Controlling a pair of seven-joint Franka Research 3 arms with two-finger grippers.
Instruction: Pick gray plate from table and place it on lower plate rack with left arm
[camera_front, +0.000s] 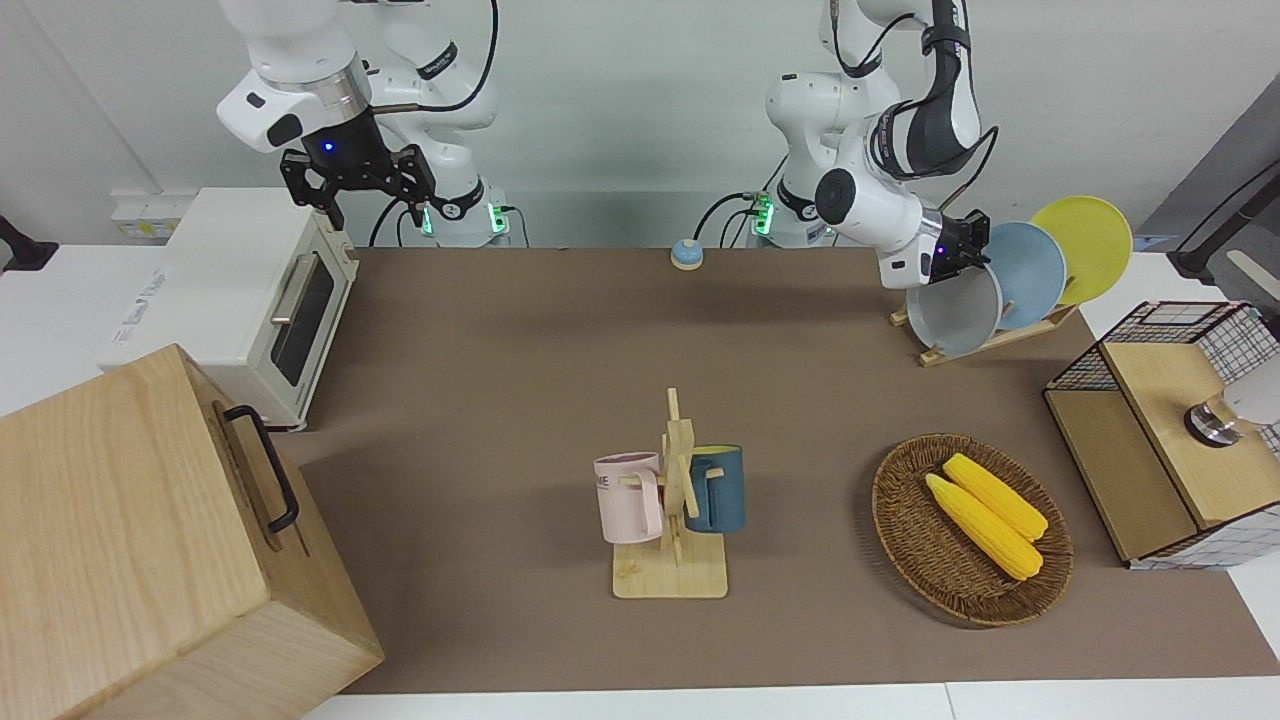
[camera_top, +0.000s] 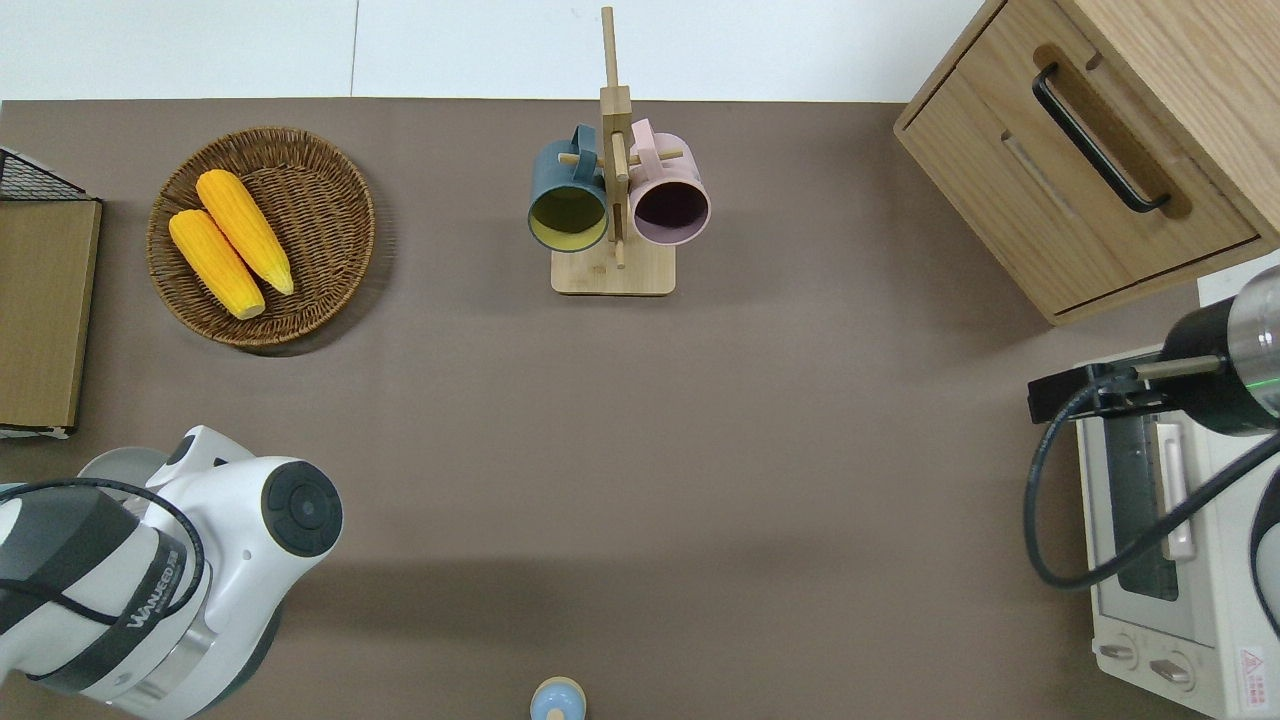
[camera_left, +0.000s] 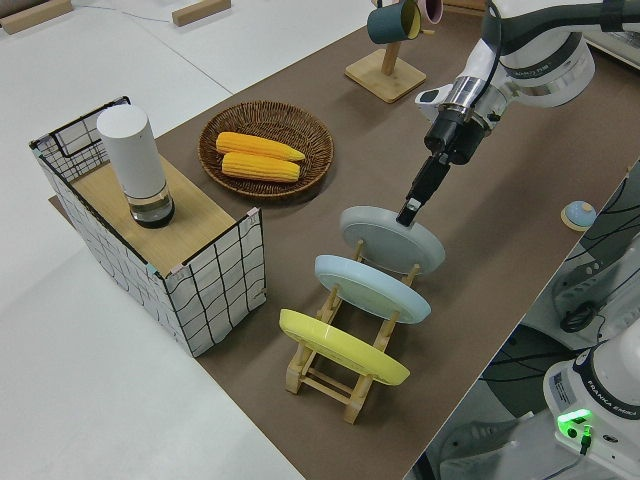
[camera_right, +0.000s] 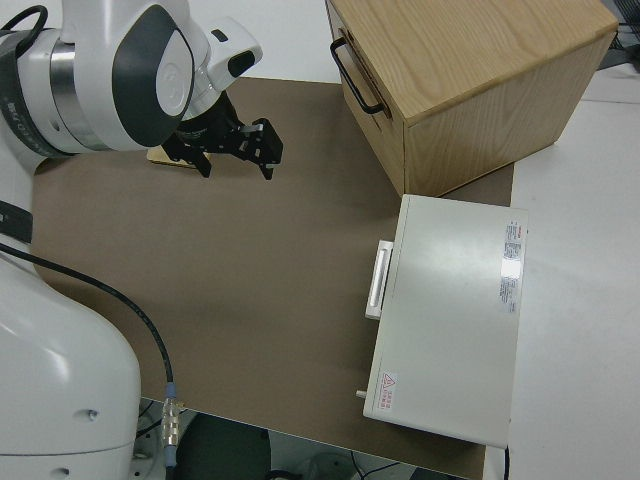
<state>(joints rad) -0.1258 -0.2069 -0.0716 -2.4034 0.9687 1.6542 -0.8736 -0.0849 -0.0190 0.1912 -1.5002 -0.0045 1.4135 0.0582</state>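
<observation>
A: Brown desk (camera_front: 500, 350), white wall up top. Arms?

B: Right gripper (camera_front: 358, 195) is parked, jaws spread open. Left gripper (camera_front: 968, 252) is at the lower plate rack (camera_front: 1000, 338), at the left arm's end of the desk.

A: Jaws there?

B: Look pinched shut on the top rim of the gray plate (camera_front: 950, 315); the side view shows the tips right on the rim.

A: Plate vs jaws?

B: Directly below them. It stands on edge in the end slot, the one nearest the middle of the desk, and leans back toward the light blue plate (camera_front: 1030, 265). Yellow plate (camera_front: 1085, 240) sits last in the row.

A: Facing? Axis?

B: Hollow face points up and away from the robots. It's round, so no long axis; its disc lies crosswise to the rails. Looks seated, so I'd judge release and pull-off along the rim line is what's left.
</observation>
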